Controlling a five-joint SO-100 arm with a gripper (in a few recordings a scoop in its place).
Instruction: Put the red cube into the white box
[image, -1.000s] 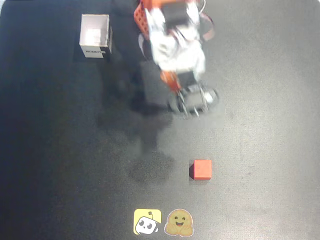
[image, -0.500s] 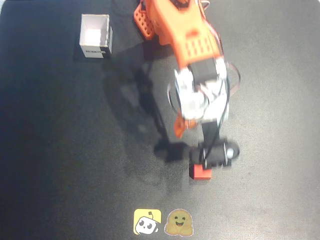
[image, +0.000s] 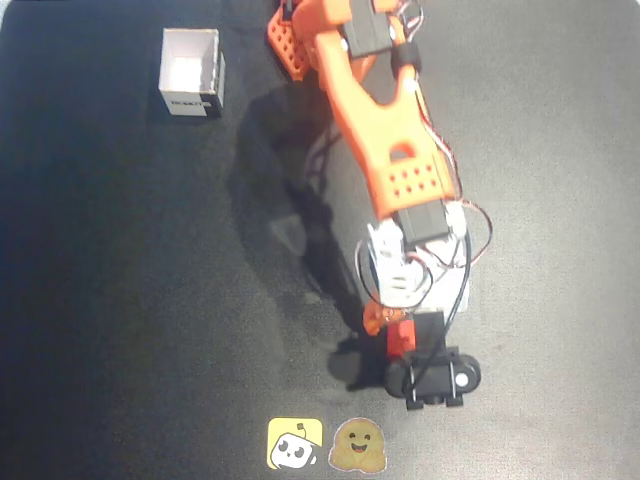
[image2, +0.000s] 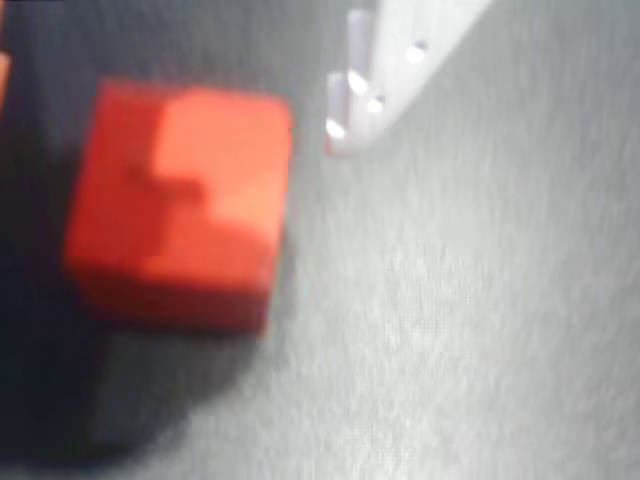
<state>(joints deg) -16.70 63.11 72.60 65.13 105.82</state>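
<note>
The red cube (image: 401, 336) lies on the dark table near the front, partly covered from above by my gripper (image: 394, 326). In the wrist view the cube (image2: 180, 210) sits blurred at the left, a white finger (image2: 350, 90) stands just to its right and a sliver of orange finger shows at the far left edge. The jaws stand apart on either side of the cube, and contact cannot be made out. My gripper (image2: 175, 95) is open. The white box (image: 190, 72) stands far off at the back left, open side up, with a dark label on its front wall.
The orange arm (image: 385, 140) stretches from its base at the back centre down to the cube. Two stickers, a yellow one (image: 294, 443) and a brown smiling one (image: 359, 445), lie flat at the front edge. The black wrist camera (image: 435, 378) hangs just in front of the cube.
The arm has swung from the back of the table forward and down over the cube. The cube stays where it was. The box has not moved.
</note>
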